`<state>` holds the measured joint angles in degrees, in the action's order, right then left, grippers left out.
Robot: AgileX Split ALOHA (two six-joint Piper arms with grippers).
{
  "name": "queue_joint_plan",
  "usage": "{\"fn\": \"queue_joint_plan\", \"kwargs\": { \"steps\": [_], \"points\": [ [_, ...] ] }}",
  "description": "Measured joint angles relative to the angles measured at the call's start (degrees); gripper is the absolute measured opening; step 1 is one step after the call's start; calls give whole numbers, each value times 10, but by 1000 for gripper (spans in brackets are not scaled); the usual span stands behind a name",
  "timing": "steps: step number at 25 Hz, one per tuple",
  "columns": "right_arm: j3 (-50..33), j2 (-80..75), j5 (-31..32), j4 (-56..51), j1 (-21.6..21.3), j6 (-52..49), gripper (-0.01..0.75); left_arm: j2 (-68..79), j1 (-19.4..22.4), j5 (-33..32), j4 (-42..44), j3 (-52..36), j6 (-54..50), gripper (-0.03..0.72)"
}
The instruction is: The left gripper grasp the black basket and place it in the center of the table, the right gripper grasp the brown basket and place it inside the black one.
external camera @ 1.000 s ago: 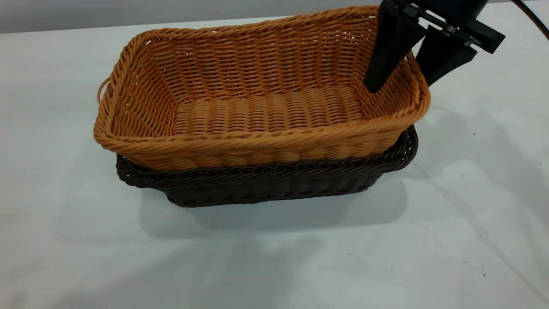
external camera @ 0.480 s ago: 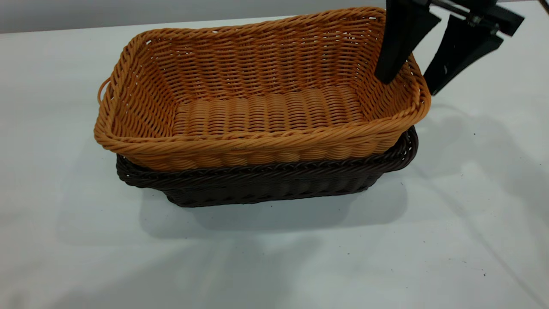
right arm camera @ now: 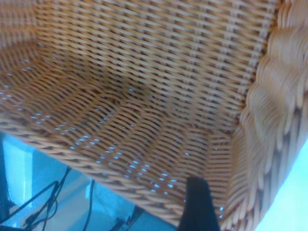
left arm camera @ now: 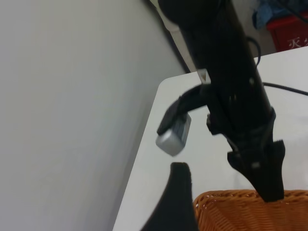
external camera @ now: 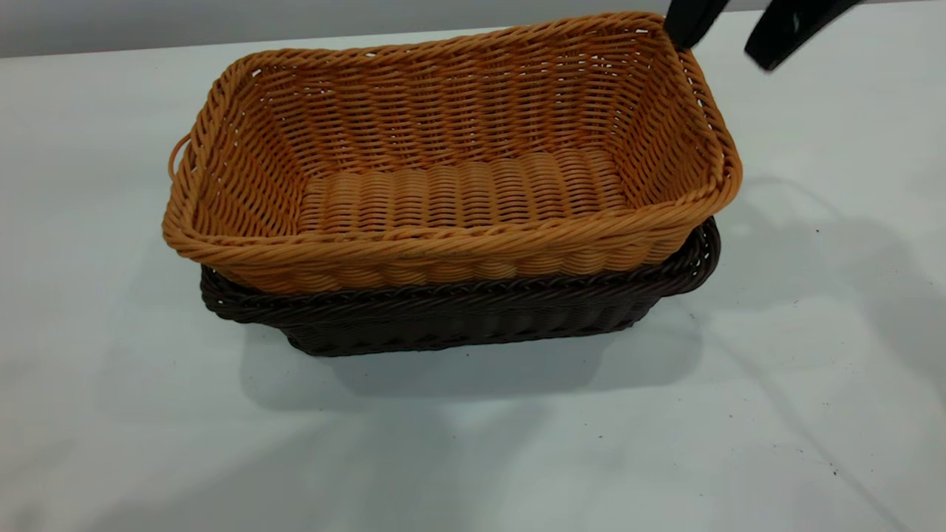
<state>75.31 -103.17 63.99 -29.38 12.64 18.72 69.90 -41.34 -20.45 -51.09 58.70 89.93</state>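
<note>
The brown basket (external camera: 451, 185) sits nested inside the black basket (external camera: 458, 314) in the middle of the table (external camera: 111, 414). Only the black one's rim and lower wall show beneath it. My right gripper (external camera: 728, 41) hangs open above the brown basket's far right corner, touching nothing, and is cut off by the picture's top edge. The right wrist view looks down into the brown basket (right arm camera: 144, 96) past one fingertip (right arm camera: 197, 202). My left gripper (left arm camera: 180, 202) appears only in its own wrist view, by the brown basket's rim (left arm camera: 240, 211), with the right arm (left arm camera: 231, 96) beyond it.
A grey wall (external camera: 222, 22) runs behind the table's far edge. Bare tabletop surrounds the stacked baskets on every side. A red bin (left arm camera: 288, 33) stands off the table in the left wrist view.
My right gripper has let go of the brown basket's right rim, opened wider and risen up and away. Both baskets have stayed put.
</note>
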Motion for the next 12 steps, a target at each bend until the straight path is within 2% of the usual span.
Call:
{"fn": "queue_joint_plan", "kwargs": {
  "steps": [6,12],
  "points": [
    [0,57,-42,0,0,11,413,-1,0,26,-48,0,0,580],
    [33,103,-82,3,0,30,247,-1,0,23,-107,0,0,503]
  ]
}}
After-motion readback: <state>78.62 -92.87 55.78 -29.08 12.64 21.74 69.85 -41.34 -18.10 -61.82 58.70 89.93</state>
